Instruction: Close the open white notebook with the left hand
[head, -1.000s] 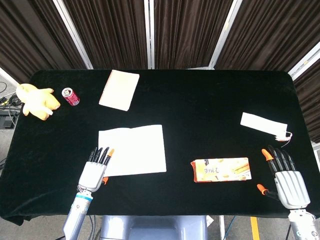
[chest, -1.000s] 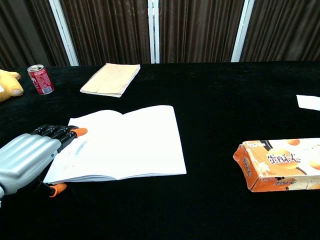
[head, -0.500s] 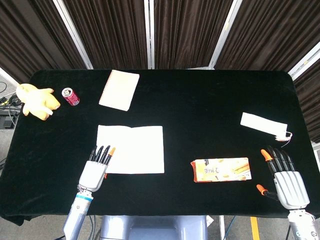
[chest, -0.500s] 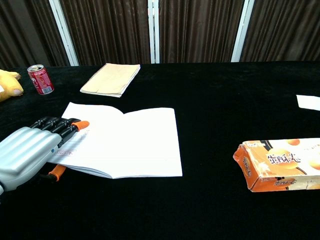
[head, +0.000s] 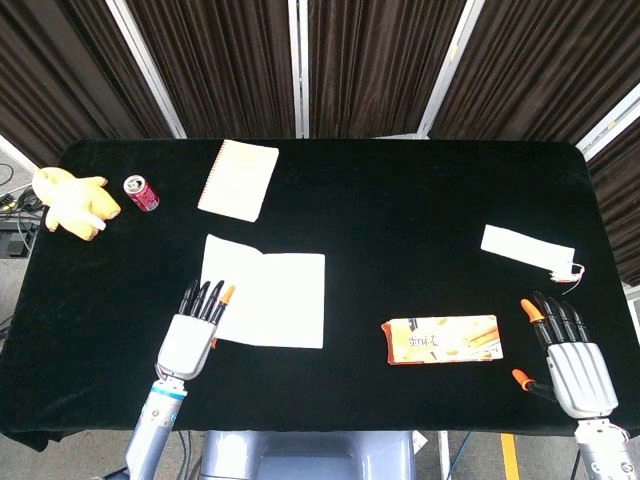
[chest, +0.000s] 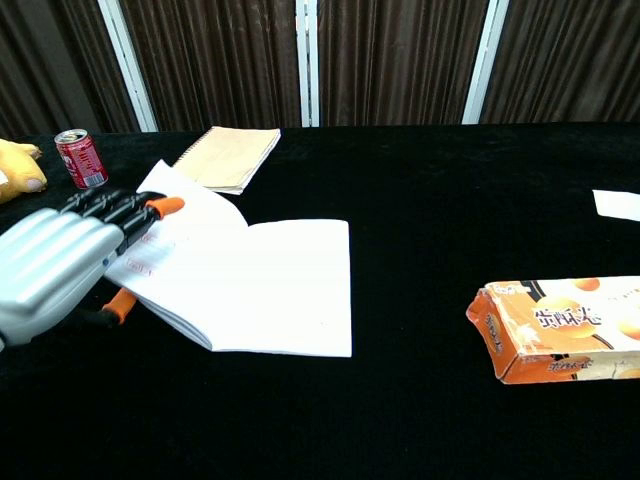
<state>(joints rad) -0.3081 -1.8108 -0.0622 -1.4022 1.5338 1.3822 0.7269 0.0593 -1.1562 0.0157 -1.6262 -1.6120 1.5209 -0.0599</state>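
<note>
The open white notebook (head: 275, 300) (chest: 270, 285) lies on the black table left of centre. Its left half is raised off the cloth and tilts up, while the right half lies flat. My left hand (head: 190, 335) (chest: 55, 270) holds that raised left half at its outer edge, fingers on top of the page and thumb beneath it. My right hand (head: 570, 355) hovers over the table's front right corner with fingers spread, holding nothing; the chest view does not show it.
A tan spiral notebook (head: 238, 180) (chest: 222, 157) lies behind the white one. A red can (head: 140, 193) (chest: 80, 158) and a yellow plush toy (head: 72, 203) (chest: 15, 170) sit at far left. An orange snack box (head: 442, 339) (chest: 560, 328) and a white paper strip (head: 528, 249) (chest: 617, 204) lie at right.
My left hand has risen and lifted the notebook's left half off the table; that half now tilts up and inward. The right hand has not moved.
</note>
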